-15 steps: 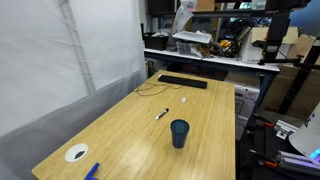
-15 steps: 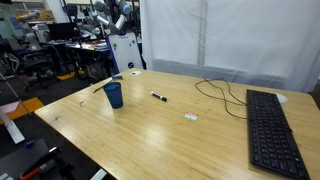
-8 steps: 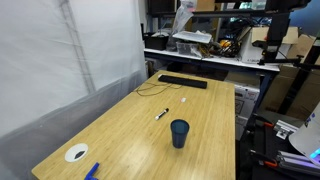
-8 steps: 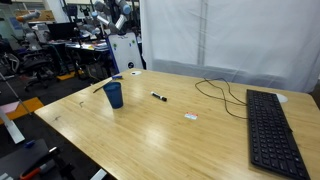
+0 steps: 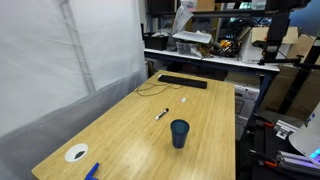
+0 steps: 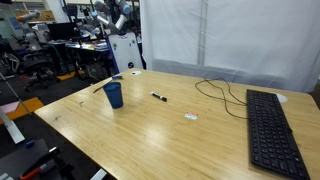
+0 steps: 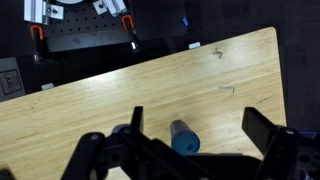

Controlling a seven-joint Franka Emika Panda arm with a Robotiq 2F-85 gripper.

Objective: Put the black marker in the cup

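Beside the cup [image 5: 179, 133], on its keyboard [image 5: 182, 81] side, the black marker [image 5: 161, 114] lay flat on the table [image 5: 120, 130], near but not touching. Wrist view: gripper [image 7: 196, 125] hung above the cup, jaws spread wide, holding nothing.

**Marker and cup lay apart on the desk**

In an exterior view, the black marker [image 5: 161, 115] lay flat and slantwise near the middle of the light wooden desk [image 5: 120, 135]. The cup [image 5: 179, 133], dark blue, stood upright near it on the camera's side, not touching it. A black keyboard [image 5: 182, 82] lay across the far end, with a thin dark cable [image 5: 150, 90] curling just in front. At the near corner sat a flat white disc [image 5: 76, 154], a blue object [image 5: 92, 171] beside it. A white curtain [image 5: 50, 70] hung along one edge.
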